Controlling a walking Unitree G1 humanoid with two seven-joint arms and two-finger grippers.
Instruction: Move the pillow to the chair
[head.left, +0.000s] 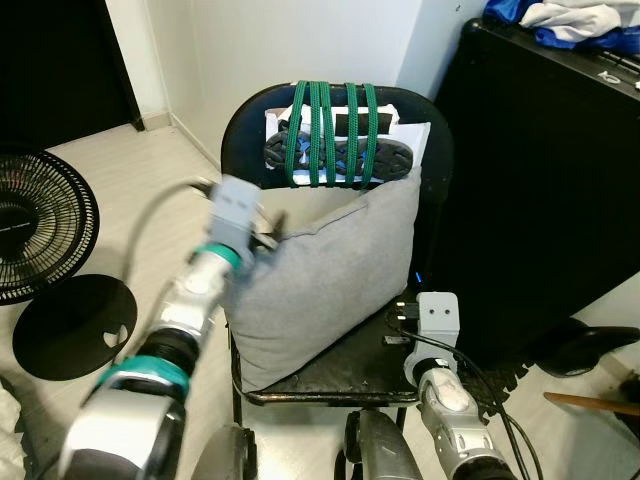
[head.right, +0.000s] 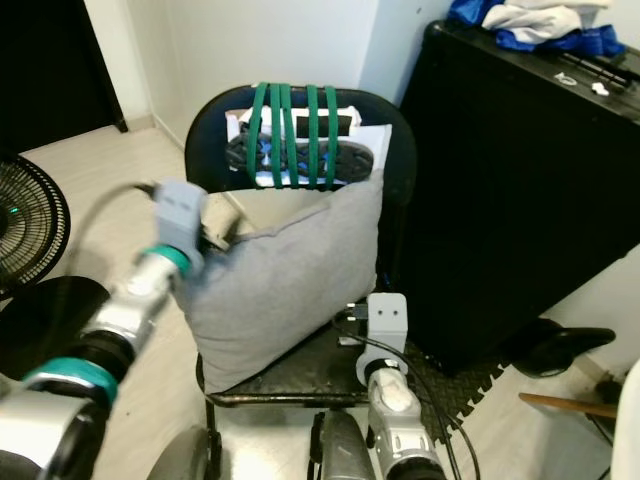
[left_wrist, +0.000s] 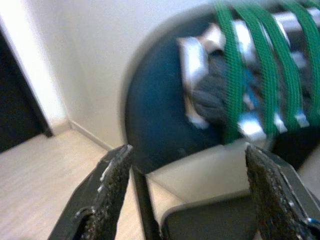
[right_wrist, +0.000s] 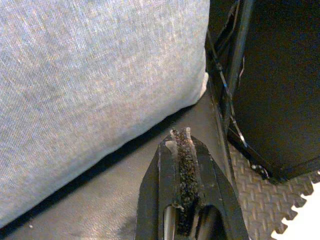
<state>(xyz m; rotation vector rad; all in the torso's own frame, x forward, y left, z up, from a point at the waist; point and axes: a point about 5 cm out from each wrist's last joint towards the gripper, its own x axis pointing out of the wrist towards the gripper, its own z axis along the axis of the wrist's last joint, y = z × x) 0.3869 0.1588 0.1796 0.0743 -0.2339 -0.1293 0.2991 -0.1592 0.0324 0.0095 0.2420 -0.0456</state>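
Left gripper (left_wrist: 187, 192) spread wide before chair (left_wrist: 155, 130)

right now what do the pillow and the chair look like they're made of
The pillow looks like soft grey woven fabric: a fine heathered weave shows in the right wrist view, and its corners sag. The chair seems dark padded vinyl or plastic on a thin black metal frame, with a smooth, slightly glossy backrest; the exact material is uncertain.

A lived-in room of a home is suggested: pale wood flooring (head.left: 120, 190), a standing fan (head.left: 40, 235), a folding chair (head.left: 255, 120), and what may be laundry (head.left: 570, 20) heaped on a black cabinet (head.left: 540, 180).
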